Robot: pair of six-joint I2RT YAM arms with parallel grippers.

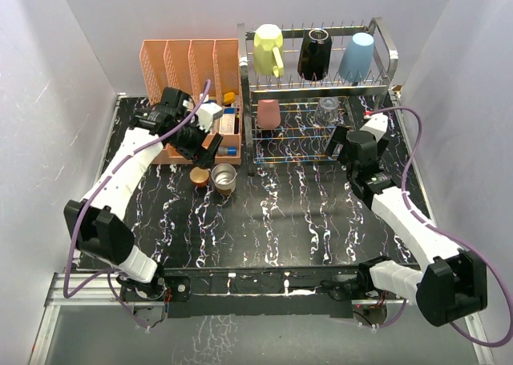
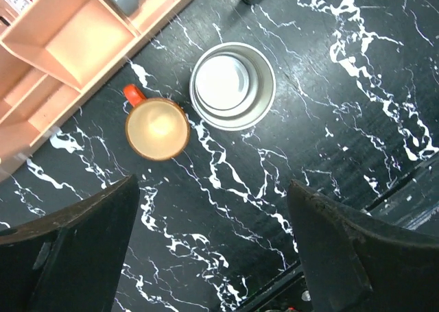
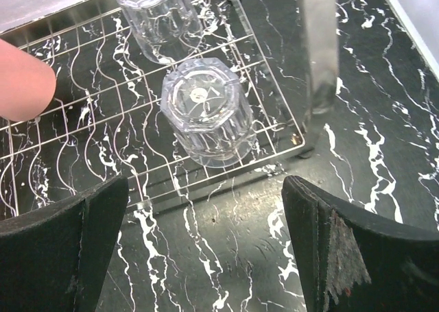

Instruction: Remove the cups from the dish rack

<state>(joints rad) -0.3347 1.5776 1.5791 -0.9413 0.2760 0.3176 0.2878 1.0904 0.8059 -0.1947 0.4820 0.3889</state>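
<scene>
Clear glass (image 3: 200, 110) nr rack (image 3: 317, 44) front edge

Black marbled table (image 1: 304, 221), steel cup (image 1: 224, 176), orange cup (image 1: 199, 176), dish rack (image 1: 389, 54), peach organizer (image 1: 180, 64)

Light: falling bright, even, from overhead | shadows: lying soft | glare: blowing out steel cup (image 2: 232, 86) interior | focus: reading sharp

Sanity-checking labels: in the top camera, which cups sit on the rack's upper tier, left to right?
yellow mug → black mug → light blue tumbler
</scene>
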